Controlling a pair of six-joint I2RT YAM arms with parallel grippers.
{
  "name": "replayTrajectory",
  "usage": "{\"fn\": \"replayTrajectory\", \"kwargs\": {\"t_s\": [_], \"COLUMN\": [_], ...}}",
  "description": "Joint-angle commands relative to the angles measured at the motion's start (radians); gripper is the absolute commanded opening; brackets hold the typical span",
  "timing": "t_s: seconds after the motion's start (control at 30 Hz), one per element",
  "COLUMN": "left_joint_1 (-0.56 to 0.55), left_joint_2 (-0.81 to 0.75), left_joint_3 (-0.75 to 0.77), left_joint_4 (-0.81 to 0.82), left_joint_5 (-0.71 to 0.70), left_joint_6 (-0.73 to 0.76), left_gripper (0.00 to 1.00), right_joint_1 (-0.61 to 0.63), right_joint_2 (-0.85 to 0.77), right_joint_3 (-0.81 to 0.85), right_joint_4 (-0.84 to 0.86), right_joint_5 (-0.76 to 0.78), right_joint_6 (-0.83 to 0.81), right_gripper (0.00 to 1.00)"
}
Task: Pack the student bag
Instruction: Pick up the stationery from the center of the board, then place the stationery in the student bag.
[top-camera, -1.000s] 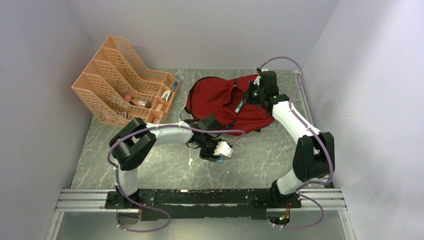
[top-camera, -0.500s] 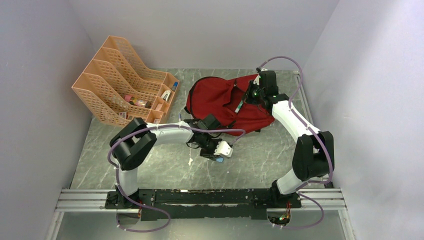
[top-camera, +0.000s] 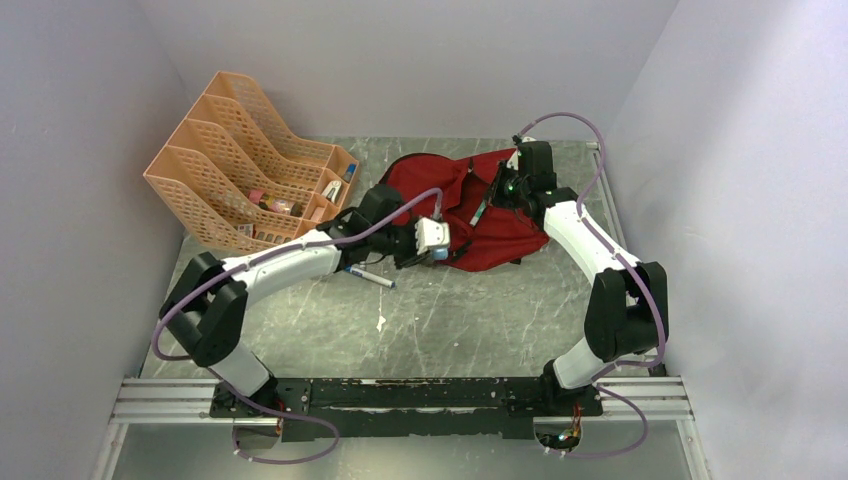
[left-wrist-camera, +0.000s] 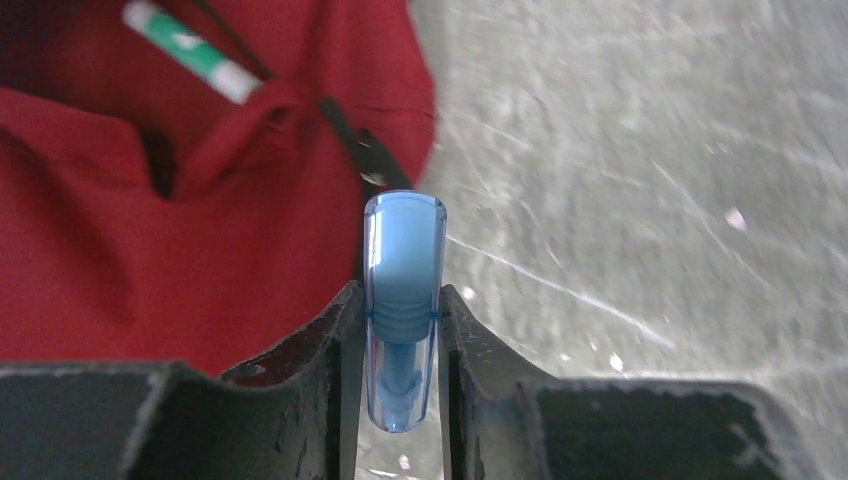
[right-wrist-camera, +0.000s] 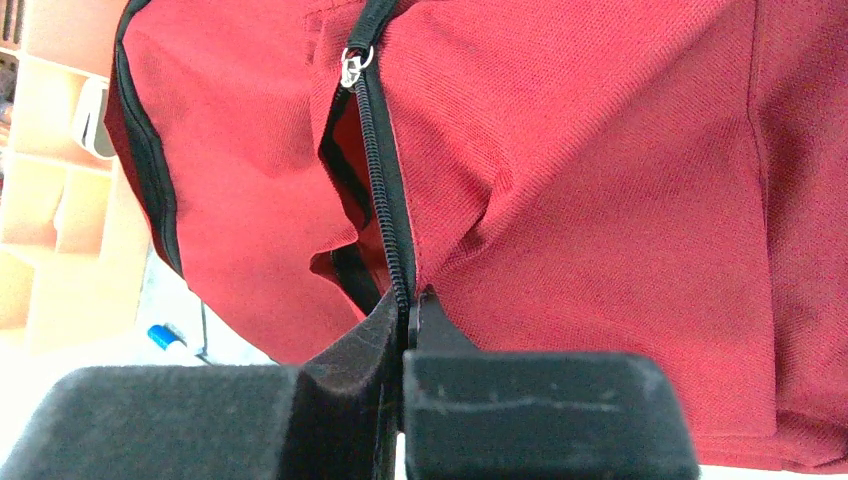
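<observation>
Top view: The student bag (top-camera: 455, 205) lies at the far centre-right of the desk (top-camera: 470, 320), just beside the orange file rack (top-camera: 240, 160). The left claw (top-camera: 438, 254) sits at the bag's near edge. The right claw (top-camera: 497, 190) is on the bag's top. A pen (top-camera: 368, 277) lies on the desk under the left arm.

Left wrist view: The left claw is clamped on a translucent blue plastic piece (left-wrist-camera: 404, 250) standing upright between the jaws. Red bag fabric fills the left half, with a green-and-white marker (left-wrist-camera: 190, 50) on it.

Right wrist view: The right claw is pinched together on the bag fabric at the black zipper (right-wrist-camera: 380, 170). The zipper pull (right-wrist-camera: 351, 68) sits further along.
</observation>
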Motion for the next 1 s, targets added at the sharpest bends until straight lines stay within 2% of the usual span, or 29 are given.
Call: {"fn": "replayTrajectory", "kwargs": {"t_s": [0.0,0.27,0.33,0.37,0.5,0.73,0.97], "left_joint_1": [0.004,0.010,0.012,0.013,0.013,0.013,0.016], "left_joint_2": [0.066,0.229,0.286,0.340,0.381,0.467,0.495], "left_joint_3": [0.146,0.354,0.431,0.509,0.565,0.690,0.680], "left_joint_4": [0.044,0.078,0.055,0.037,0.050,-0.036,0.006], "left_joint_5": [-0.124,-0.263,-0.331,-0.322,-0.336,-0.385,-0.371], "left_joint_6": [-0.166,-0.390,-0.467,-0.502,-0.569,-0.694,-0.803], "left_gripper": [0.13,0.15,0.11,0.05,0.05,0.05,0.05], "right_joint_1": [0.005,0.005,0.006,0.005,0.006,0.005,0.006], "right_joint_2": [-0.007,-0.012,-0.014,-0.013,-0.014,-0.010,-0.023], "right_joint_3": [0.011,0.012,0.013,0.016,0.016,0.014,0.005], "right_joint_4": [-0.014,-0.017,-0.019,-0.020,-0.021,-0.017,-0.012], "right_joint_5": [-0.001,-0.009,-0.008,-0.005,-0.004,-0.010,-0.004], "right_joint_6": [-0.002,0.002,0.001,-0.002,-0.003,0.000,0.006], "right_gripper": [0.00,0.00,0.00,0.00,0.00,0.00,0.00]}}
